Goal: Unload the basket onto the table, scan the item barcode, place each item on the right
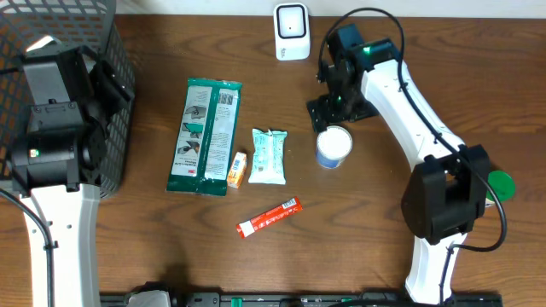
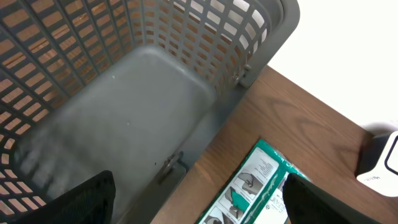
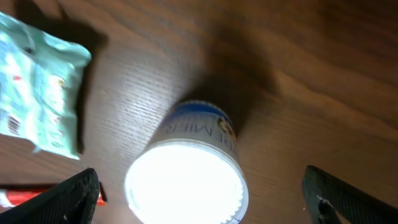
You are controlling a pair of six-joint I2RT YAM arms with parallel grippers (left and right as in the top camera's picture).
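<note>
The grey basket (image 2: pixel 155 99) is the largest holder. Its floor shows plain grey plastic, and the left gripper (image 2: pixel 199 208) hangs over it, fingers spread apart. Just right of the basket lies the green pack (image 1: pixel 205 136). Well right of the basket stands the white cup (image 3: pixel 186 177), its top glaring, perhaps lidded. The right gripper (image 3: pixel 208 202) is above the cup, fingers wide apart, gripping nothing.

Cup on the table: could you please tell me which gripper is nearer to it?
Right. The right gripper hovers open just beside the cup; the left gripper is far off, at the basket.
</note>
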